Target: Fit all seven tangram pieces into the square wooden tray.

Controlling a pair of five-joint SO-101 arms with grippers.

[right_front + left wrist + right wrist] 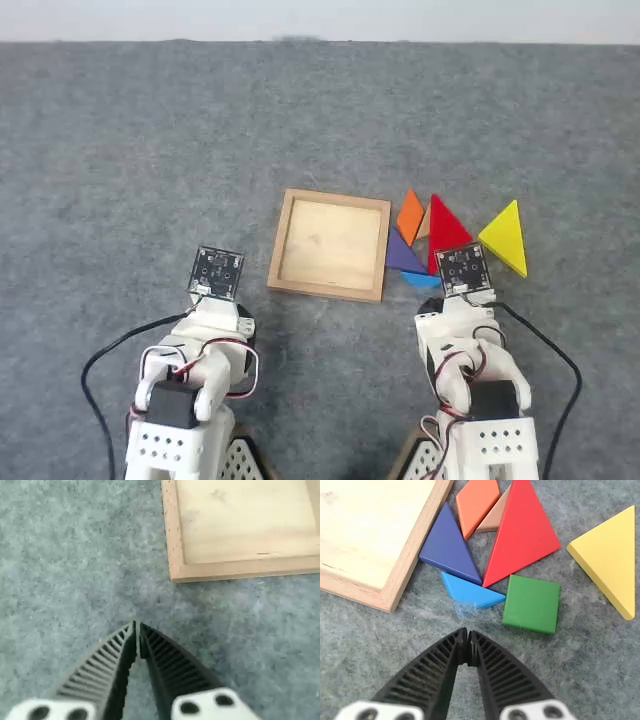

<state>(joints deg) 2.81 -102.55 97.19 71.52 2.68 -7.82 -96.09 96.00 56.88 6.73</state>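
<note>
On the counter (pixel 150 150) the wooden tray (pixel 279 240) is empty; all seven tangram pieces (pixel 522 535) wait beside it. The left gripper (pixel 137 626) and right gripper (pixel 468 631) are clenched on nothing.

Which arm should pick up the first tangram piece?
Right, probably. The right gripper is shut just short of the blue triangle and green square; the left gripper sits beyond the wooden tray, away from them.

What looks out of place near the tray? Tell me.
Nothing is damaged or spilled. The tan piece is wedged between the orange piece and the red triangle, and the yellow triangle lies apart from the cluster. The tray holds no pieces.
</note>
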